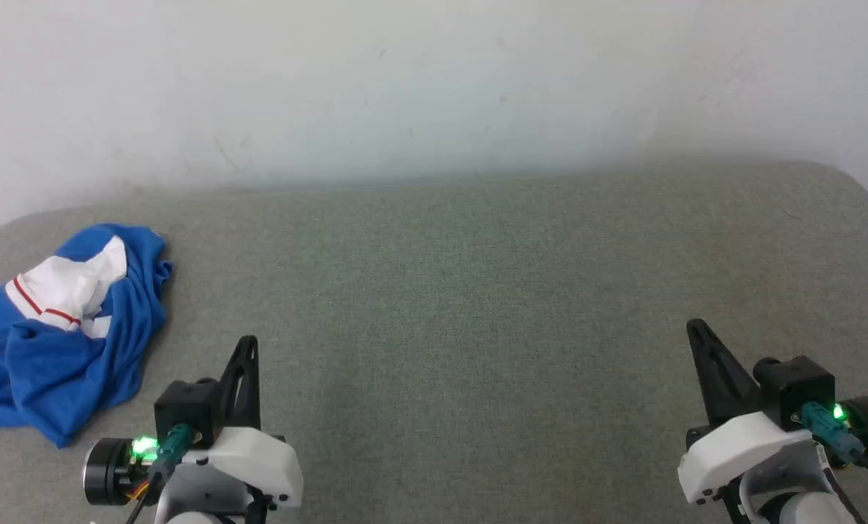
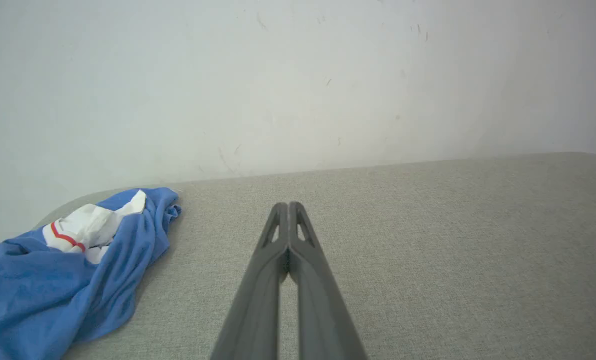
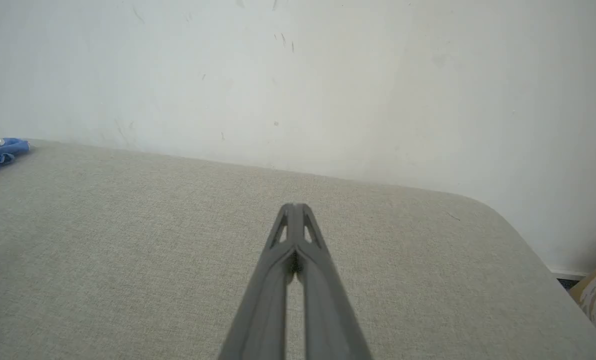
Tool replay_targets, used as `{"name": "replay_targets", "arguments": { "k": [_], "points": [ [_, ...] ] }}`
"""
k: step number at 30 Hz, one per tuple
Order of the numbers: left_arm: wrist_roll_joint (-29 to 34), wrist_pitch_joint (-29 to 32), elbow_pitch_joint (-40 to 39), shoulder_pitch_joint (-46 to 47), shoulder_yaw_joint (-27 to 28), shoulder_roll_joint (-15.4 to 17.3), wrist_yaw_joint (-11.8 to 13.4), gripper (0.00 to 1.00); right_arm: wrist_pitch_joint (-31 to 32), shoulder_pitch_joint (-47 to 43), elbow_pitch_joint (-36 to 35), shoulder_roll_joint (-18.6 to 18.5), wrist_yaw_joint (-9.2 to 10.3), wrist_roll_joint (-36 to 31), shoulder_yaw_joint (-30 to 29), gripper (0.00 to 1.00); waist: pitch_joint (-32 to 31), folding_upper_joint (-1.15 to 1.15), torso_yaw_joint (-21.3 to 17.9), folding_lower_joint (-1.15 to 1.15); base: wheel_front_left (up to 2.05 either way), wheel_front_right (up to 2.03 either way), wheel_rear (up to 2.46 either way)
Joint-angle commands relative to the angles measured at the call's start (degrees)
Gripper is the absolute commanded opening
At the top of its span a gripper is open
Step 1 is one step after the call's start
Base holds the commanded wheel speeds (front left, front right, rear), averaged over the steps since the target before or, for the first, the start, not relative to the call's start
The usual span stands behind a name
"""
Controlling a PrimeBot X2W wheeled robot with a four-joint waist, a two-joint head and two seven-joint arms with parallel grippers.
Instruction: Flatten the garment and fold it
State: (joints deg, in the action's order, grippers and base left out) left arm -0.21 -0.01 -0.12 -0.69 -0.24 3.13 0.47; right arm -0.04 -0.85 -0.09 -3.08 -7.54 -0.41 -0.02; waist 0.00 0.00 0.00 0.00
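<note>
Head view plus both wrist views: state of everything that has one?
garment, crumpled in a heap at the left end of the grey surface; not flattened, not folded
left gripper, shut, empty, to the right of the garment and apart from it
right gripper, shut, empty, far from the garment
left wrist light, lit green
right wrist light, lit green

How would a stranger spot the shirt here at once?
Start at the grey fabric surface against the white wall. Near its left edge, left of the left gripper, lies the garment, crumpled in a heap. Its bright blue, with white cloth and thin red stripes, stands out against the grey.
</note>
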Motion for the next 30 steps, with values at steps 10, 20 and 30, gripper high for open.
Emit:
{"name": "replay_targets", "arguments": {
  "k": [10,20,30],
  "points": [
    [0.2,0.0,0.1,0.7,0.2,-0.2,-0.5,0.00,0.0,0.8,0.1,0.2,0.05,0.4,0.0,0.00,0.0,0.00,0.0,0.00,0.00,0.00,0.00],
    [0.2,0.0,0.1,0.7,0.2,-0.2,-0.5,0.00,0.0,0.8,0.1,0.2,0.05,0.4,0.0,0.00,0.0,0.00,0.0,0.00,0.00,0.00,0.00],
    [0.0,0.0,0.0,0.0,0.0,0.0,0.0,1.00,0.0,-0.1,0.0,0.0,0.00,0.0,0.0,1.00,0.0,0.00,0.0,0.00,0.00,0.00,0.00]
  ]
}}
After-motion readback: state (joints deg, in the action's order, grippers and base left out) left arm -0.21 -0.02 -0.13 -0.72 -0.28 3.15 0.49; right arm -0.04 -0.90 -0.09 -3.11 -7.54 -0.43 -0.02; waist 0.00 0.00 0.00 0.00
